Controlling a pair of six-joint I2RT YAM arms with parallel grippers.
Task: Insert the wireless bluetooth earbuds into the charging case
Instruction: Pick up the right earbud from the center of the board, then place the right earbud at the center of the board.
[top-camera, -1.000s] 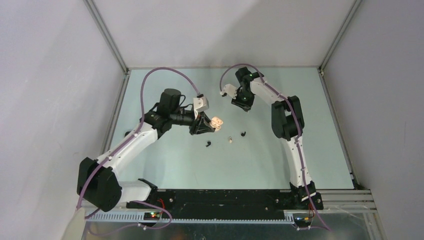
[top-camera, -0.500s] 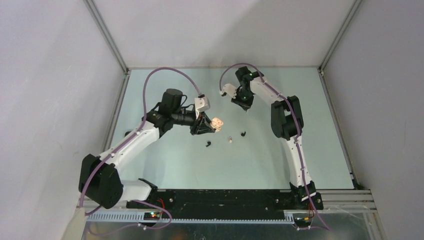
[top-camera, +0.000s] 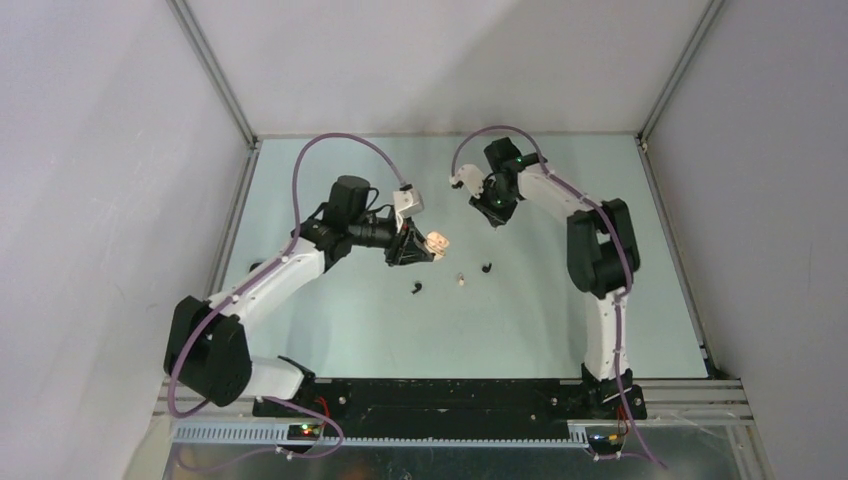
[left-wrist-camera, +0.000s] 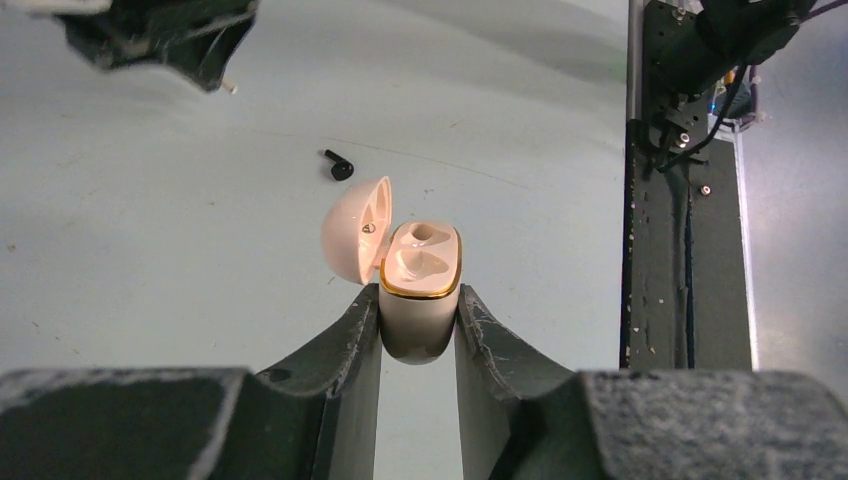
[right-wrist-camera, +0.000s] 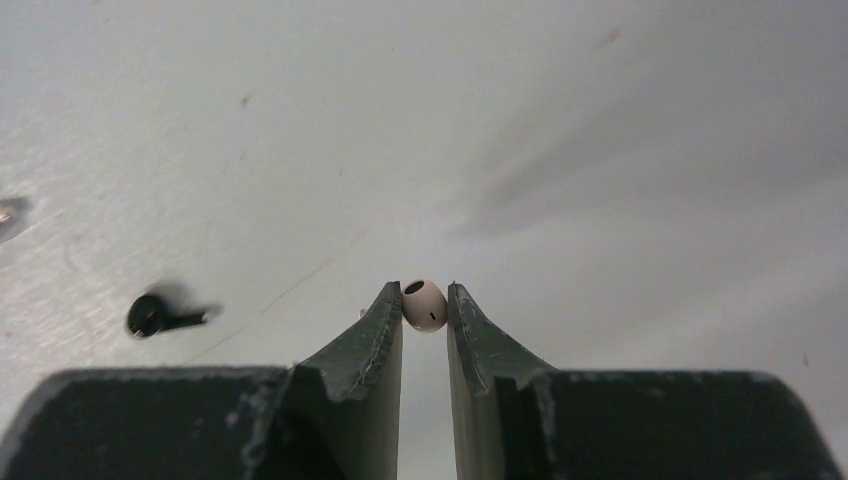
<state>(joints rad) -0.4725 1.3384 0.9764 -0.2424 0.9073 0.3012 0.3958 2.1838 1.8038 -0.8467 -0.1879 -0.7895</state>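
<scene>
My left gripper (left-wrist-camera: 420, 292) is shut on the cream charging case (left-wrist-camera: 418, 325), held upright with its gold-rimmed lid open and both wells showing. From above, the case (top-camera: 435, 241) hangs over the table's middle. My right gripper (right-wrist-camera: 424, 302) is shut on a cream-white earbud (right-wrist-camera: 424, 306), pinched at the fingertips, and stands right of the case toward the back (top-camera: 498, 218). Loose on the table lie a black earbud (top-camera: 487, 268), a white earbud (top-camera: 460, 279) and another black earbud (top-camera: 416, 290). One black earbud (right-wrist-camera: 150, 314) shows left of the right fingers.
The pale green table (top-camera: 330, 330) is walled by white panels at the back and sides. A black rail (top-camera: 450, 395) with the arm bases runs along the near edge. A black earbud (left-wrist-camera: 340, 167) lies beyond the case in the left wrist view.
The right arm's elbow has swung right and its gripper has shifted a little right. The left arm has edged forward, with the case staying in nearly the same place.
</scene>
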